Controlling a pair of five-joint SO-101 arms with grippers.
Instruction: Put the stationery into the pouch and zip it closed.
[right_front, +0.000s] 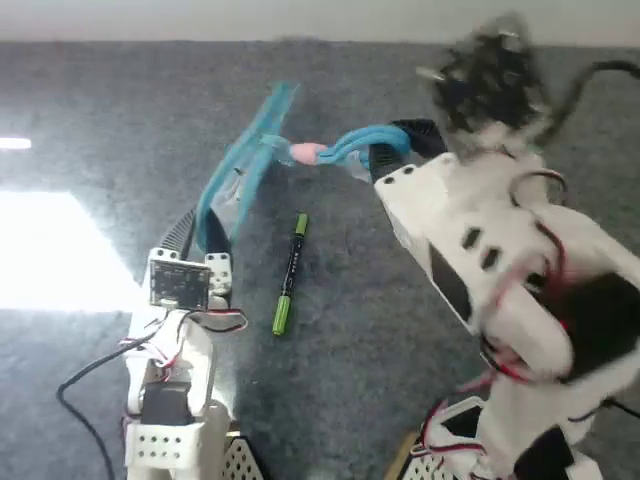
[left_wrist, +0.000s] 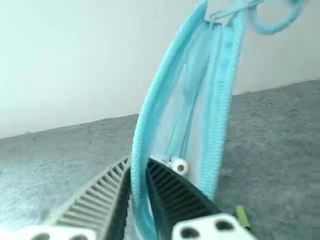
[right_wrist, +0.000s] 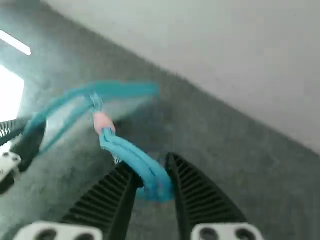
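Light-blue pouch (right_front: 240, 170) is stretching diagonally across the upper centre of the high view. The left gripper (left_wrist: 138, 170) is clenching its lower edge, while the right gripper (right_wrist: 150, 170) is grasping the blue loop (right_front: 362, 140) beside the pink pull tab (right_front: 306, 153). A green pen (right_front: 289, 275) is lying mid-frame on the grey table (right_front: 100, 110), just right of the pouch.

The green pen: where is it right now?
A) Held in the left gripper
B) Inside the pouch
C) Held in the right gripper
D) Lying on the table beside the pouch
D: the green pen lies on the grey table, outside the pouch. The left gripper clamps the pouch's edge and the right gripper clamps its strap.
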